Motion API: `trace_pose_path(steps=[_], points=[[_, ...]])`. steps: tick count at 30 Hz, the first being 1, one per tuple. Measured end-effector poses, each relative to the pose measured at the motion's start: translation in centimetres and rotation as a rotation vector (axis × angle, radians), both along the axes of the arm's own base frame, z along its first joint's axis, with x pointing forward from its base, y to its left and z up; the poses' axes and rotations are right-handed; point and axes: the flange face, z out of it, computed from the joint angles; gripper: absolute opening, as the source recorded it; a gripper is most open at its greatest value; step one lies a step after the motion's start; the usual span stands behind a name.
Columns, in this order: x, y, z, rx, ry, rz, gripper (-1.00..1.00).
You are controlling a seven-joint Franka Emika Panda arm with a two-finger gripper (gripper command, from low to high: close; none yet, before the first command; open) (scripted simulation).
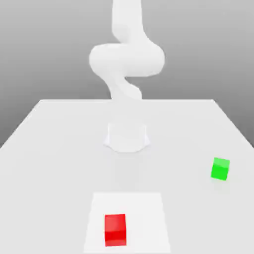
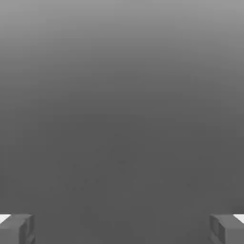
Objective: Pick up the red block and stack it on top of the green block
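No lettering, labels, brand names, numbers or signs can be read on the red block (image 1: 115, 230), on the white panel (image 1: 127, 203) beneath it, on the green block (image 1: 220, 169) well apart from the red block, or on the pale robot arm (image 1: 127, 59) standing beyond the red block.

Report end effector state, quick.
End effector: open, fingers wide apart, nothing between them.
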Motion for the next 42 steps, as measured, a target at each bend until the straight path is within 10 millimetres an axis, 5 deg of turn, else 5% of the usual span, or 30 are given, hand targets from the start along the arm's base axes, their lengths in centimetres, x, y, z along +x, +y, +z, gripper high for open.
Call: trace_pose_path(steps=[6, 12, 17, 23, 28, 29, 36, 41, 42], points=[[6.5, -0.6, -11.0, -0.002, 0.185, 0.02, 0.0], [9.9, -1.2, -22.7, -0.007, 0.364, 0.037, 0.0], [10.4, -1.7, -32.7, -0.015, 0.513, 0.049, 0.0], [8.3, -2.3, -44.2, -0.029, 0.693, 0.062, 0.0], [7.8, -2.4, -50.9, -0.032, 0.723, 0.065, 0.0], [7.8, -2.4, -52.0, -0.032, 0.723, 0.065, -1.0], [7.7, -2.4, -52.2, -0.032, 0.724, 0.065, -1.0], [7.7, -2.3, -46.9, -0.033, 0.724, 0.071, -1.0], [7.5, -0.8, -46.3, -0.049, 0.723, 0.124, -1.0]])
